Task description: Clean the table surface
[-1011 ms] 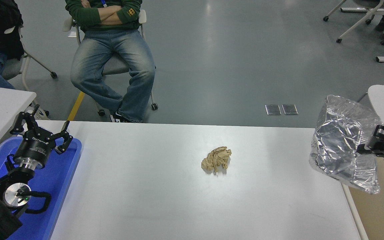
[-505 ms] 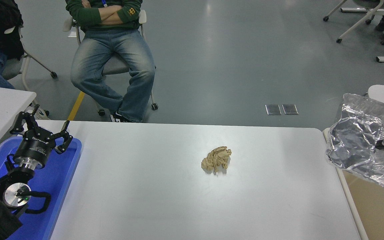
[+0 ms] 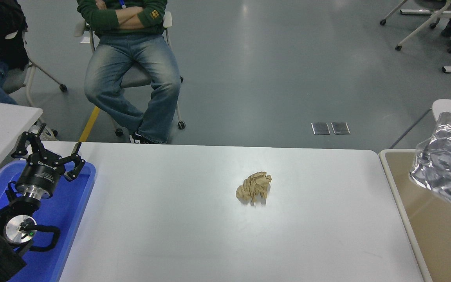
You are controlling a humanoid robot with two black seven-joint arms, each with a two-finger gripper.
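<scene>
Table surface: glossy white top spanning most of the view, foreground.
Crumpled brown paper: lying on the table surface, right of centre, alone.
Silver foil bag: at the right edge, above the beige bin, clear of the table.
Right gripper: almost wholly out of frame; finger state cannot be told.
Left gripper: parked lower left over the blue tray, fingers spread apart, holding nothing.
Person: seated beyond the far edge.
</scene>
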